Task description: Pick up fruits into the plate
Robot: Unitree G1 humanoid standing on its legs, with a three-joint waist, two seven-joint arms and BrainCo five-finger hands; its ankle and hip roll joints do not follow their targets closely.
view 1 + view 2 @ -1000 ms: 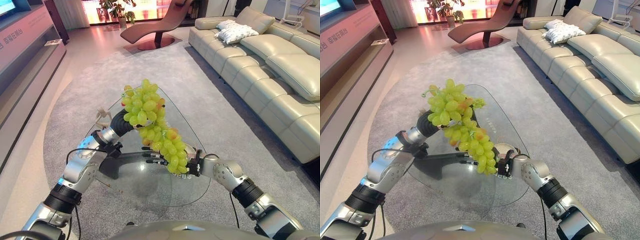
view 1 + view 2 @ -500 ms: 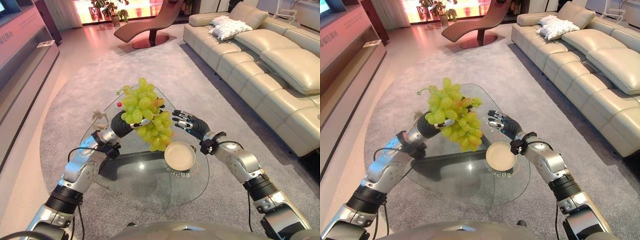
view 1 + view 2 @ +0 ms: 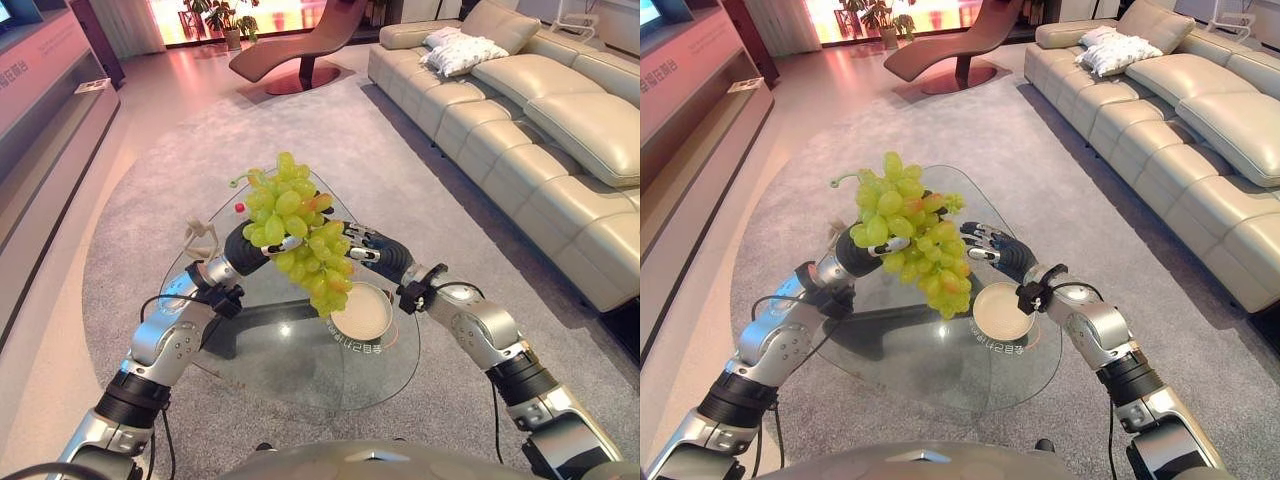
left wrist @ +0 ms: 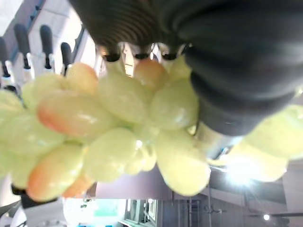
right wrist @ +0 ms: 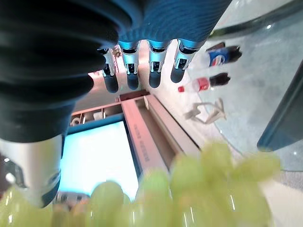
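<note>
A big bunch of green grapes point(image 3: 295, 225), a few blushed orange, hangs in the air over the glass table point(image 3: 290, 365). My left hand point(image 3: 240, 250) is shut on its upper part, fingers curled round the fruit point(image 4: 118, 109). The bunch's lower tip dangles just above the near-left rim of a small round cream plate point(image 3: 365, 315) on the table. My right hand point(image 3: 378, 252) reaches in from the right, open, its straight fingers point(image 5: 130, 71) beside the grapes point(image 5: 189, 189) at mid height, above the plate's far side.
A small red-capped bottle point(image 3: 238, 208) and a pale little stand point(image 3: 200, 237) sit at the table's far left. A beige sofa point(image 3: 560, 130) runs along the right, a brown lounge chair point(image 3: 300, 45) stands far back, and a low TV console point(image 3: 50, 110) lines the left.
My right hand rose from under the bunch's tip by the plate and now sits beside the grapes. The bunch swung and hangs over the plate's edge. The camera shifted slightly.
</note>
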